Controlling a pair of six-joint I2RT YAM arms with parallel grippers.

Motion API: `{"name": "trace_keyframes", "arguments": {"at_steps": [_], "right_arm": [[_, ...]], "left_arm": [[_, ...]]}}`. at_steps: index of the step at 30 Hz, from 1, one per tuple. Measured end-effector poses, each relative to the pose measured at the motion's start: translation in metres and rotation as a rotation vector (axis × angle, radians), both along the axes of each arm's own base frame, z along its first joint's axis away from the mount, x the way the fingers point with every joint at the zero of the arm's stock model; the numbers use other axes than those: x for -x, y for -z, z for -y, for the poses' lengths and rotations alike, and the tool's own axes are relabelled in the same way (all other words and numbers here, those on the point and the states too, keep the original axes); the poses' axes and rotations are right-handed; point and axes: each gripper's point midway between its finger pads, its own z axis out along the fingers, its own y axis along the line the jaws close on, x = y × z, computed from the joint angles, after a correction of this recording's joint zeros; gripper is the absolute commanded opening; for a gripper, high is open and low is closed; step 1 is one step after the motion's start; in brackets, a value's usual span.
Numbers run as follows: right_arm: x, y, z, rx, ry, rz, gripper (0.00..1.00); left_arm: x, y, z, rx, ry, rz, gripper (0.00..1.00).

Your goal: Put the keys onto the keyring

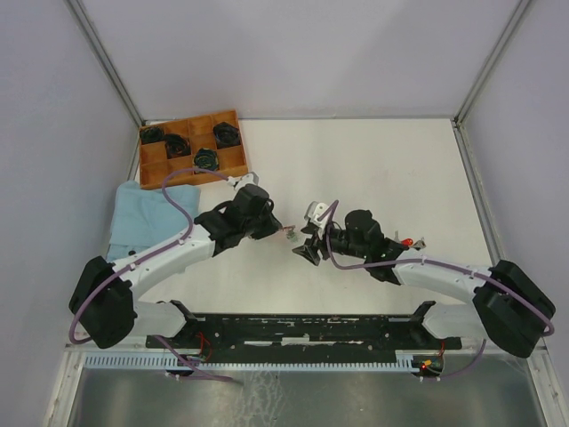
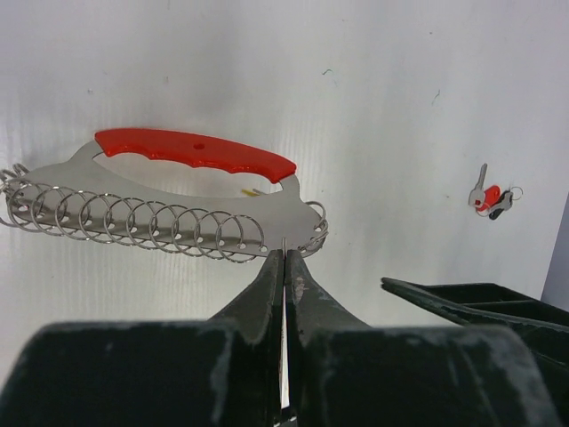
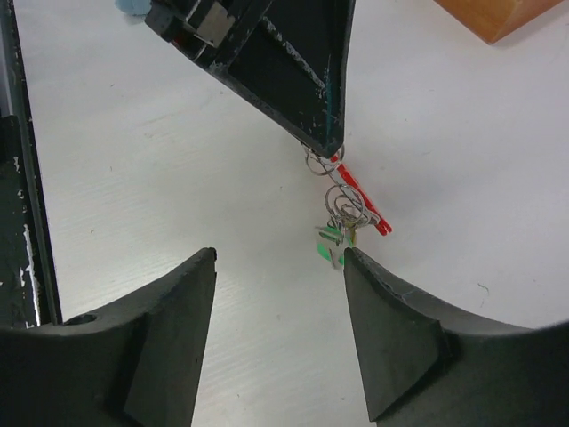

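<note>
The left end effector (image 2: 284, 257) is clenched on the keyring (image 2: 196, 153) over the middle of the tabletop (image 1: 373, 169) — a green key (image 3: 331, 245) dangles from it. The right end effector (image 3: 278, 260) sits released just beside it, and a red key (image 2: 487, 197) lies well apart.

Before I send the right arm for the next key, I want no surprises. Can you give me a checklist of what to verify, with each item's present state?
1. Left tool shut on the keyring: ok.
2. Right tool open with nothing between its fingers: ok.
3. Green key hanging below the keyring: ok. Fully threaded on it: cannot tell.
4. Red key on the keyring: not ok. It lies on the table, well apart from the keyring.
5. Red key free of the small dark piece beside it: cannot tell, too small in the left wrist view.
</note>
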Motion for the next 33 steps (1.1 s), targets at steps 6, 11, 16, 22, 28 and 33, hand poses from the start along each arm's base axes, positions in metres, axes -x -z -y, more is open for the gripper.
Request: {"name": "trace_keyframes", "arguments": {"at_steps": [6,11,16,22,28,33], "right_arm": [[-0.001,-0.039,0.011,-0.067,0.055,0.057,1.00],[-0.014,-0.077,0.039,-0.261,0.285,0.081,1.00],[-0.017,-0.059,0.048,-0.280,0.341,0.069,1.00],[-0.016,-0.030,0.026,-0.184,0.232,0.156,0.99],[-0.005,-0.002,0.001,-0.062,0.105,0.291,0.90],[-0.006,-0.003,-0.013,-0.051,0.065,0.400,0.72]], "left_arm": [[-0.004,-0.006,-0.005,-0.006,-0.026,0.028,0.03],[-0.006,-0.016,-0.009,0.001,-0.045,0.060,0.03],[-0.008,-0.023,-0.011,0.012,-0.065,0.080,0.03],[-0.009,-0.028,-0.010,0.030,-0.088,0.067,0.03],[-0.012,-0.035,-0.006,0.054,-0.107,0.061,0.03],[-0.012,-0.035,-0.005,0.063,-0.122,0.046,0.03]]}}
